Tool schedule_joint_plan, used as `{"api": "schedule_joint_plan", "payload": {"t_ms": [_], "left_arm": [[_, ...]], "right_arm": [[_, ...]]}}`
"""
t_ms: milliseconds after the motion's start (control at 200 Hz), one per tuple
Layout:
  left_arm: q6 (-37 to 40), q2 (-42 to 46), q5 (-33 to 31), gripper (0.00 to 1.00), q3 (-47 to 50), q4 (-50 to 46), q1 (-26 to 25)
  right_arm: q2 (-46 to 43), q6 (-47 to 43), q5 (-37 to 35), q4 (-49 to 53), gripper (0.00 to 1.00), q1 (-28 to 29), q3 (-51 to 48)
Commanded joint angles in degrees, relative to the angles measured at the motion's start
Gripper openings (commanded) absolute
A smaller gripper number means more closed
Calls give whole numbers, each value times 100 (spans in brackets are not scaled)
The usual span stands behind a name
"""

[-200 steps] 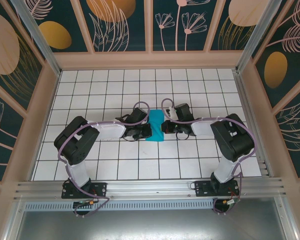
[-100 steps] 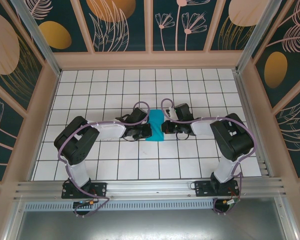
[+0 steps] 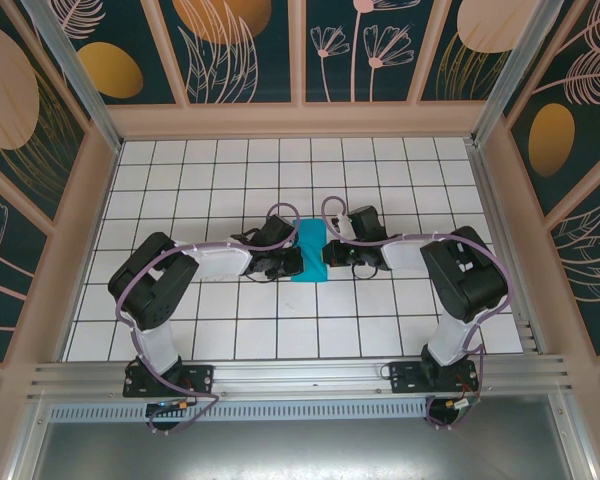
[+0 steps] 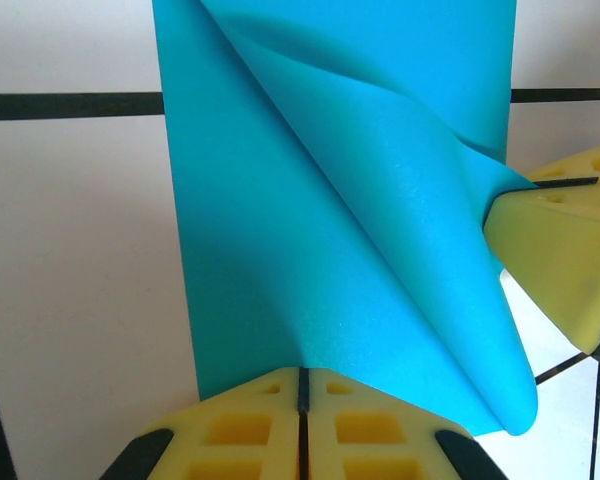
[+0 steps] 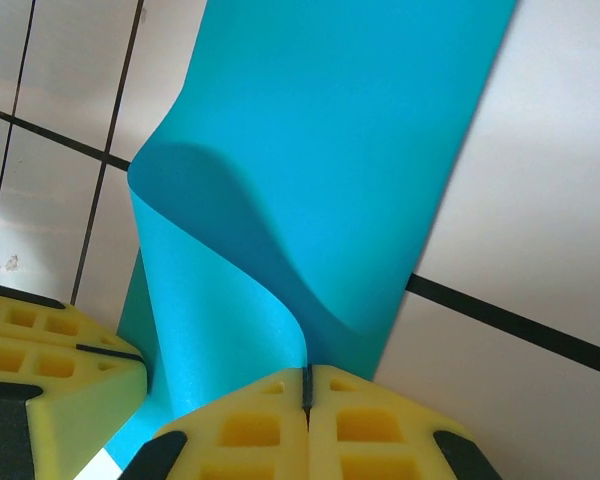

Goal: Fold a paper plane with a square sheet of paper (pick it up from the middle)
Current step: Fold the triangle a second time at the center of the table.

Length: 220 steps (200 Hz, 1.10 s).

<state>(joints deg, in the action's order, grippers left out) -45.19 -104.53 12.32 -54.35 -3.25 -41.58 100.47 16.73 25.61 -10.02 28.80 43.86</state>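
From above, the thin teal-blue square sheet of paper (image 3: 311,262), folded narrow, lies on the white tiled bench (image 3: 220,160). The left gripper (image 3: 295,262) and right gripper (image 3: 328,255) are at its two sides. Nothing has moved in the last second, so I think the fold is being held.

In the left wrist view, the left gripper (image 4: 302,385) is pinched on the paper's near edge. A flap (image 4: 400,260) curls up.

In the right wrist view, the right gripper (image 5: 306,385) is pinched on the paper's other edge.

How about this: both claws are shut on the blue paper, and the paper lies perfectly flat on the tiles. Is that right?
Not quite. The left gripper and right gripper are both shut on the square sheet of paper, but it does not lie flat: the left wrist view shows one layer lifted and curling over the rest.
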Motion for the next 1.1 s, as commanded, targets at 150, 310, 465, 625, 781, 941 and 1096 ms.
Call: {"api": "schedule_joint_plan", "payload": {"t_ms": [150, 310, 465, 625, 781, 941, 1096], "left_arm": [[89, -161, -283, 9, 16, -510, 20], [124, -157, -289, 8, 27, -519, 22], [237, -167, -368, 8, -7, -615, 25], [517, -159, -564, 8, -68, -895, 22], [710, -83, -634, 9, -67, -959, 31], [881, -123, -606, 9, -103, -1028, 32], [885, -116, -633, 10, -102, -1036, 30]], "right_arm": [[153, -170, 37, 74, 4, -69, 208], [138, -188, 103, 83, 4, -76, 233], [33, -125, 253, 131, 4, -69, 207], [-359, 91, 499, 34, 3, -58, -66], [-592, 203, 496, 88, 3, -6, -212], [-488, 124, 445, 138, 3, -5, -93], [-226, -24, 428, 217, 3, -5, 184]]}}
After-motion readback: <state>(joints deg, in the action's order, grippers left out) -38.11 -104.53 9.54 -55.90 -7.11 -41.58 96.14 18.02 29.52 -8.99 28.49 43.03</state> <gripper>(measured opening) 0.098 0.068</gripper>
